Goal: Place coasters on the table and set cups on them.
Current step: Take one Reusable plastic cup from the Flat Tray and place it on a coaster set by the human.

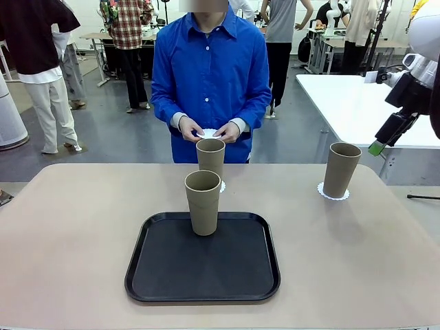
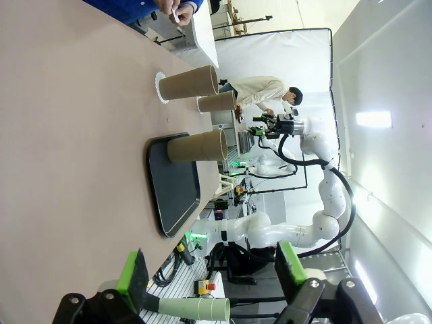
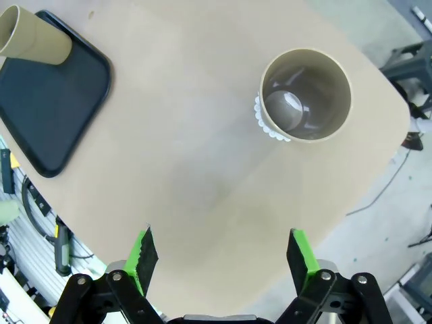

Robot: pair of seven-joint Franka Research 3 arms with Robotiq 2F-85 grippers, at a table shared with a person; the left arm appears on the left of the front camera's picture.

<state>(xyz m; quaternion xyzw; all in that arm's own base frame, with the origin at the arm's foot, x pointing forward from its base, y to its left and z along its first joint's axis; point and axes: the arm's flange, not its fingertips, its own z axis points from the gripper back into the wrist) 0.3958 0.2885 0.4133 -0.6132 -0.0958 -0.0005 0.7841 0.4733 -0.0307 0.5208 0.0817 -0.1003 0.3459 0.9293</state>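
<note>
A: Where do the cups stand?

B: The first cup (image 1: 203, 201) is upright on the black tray (image 1: 206, 268), close to its far edge. The second cup (image 1: 210, 157) is just behind the tray, on a coaster (image 1: 221, 186) that lies on the table (image 1: 75, 234). The third cup (image 1: 342, 169) is well apart at the right side, also upright on its own coaster (image 1: 333, 193).

A: And the last coaster?

B: The person at the far side holds a white coaster (image 1: 210, 133) in both hands (image 1: 188, 128), above the table edge.

A: What do the grippers do?

B: The right gripper (image 3: 219, 253) has its jaws spread wide with nothing between them. It hangs high above the table and looks down into the third cup, without touching it. The left gripper (image 2: 212, 270) also has its jaws wide apart and holds nothing. It is well apart from all the cups.
</note>
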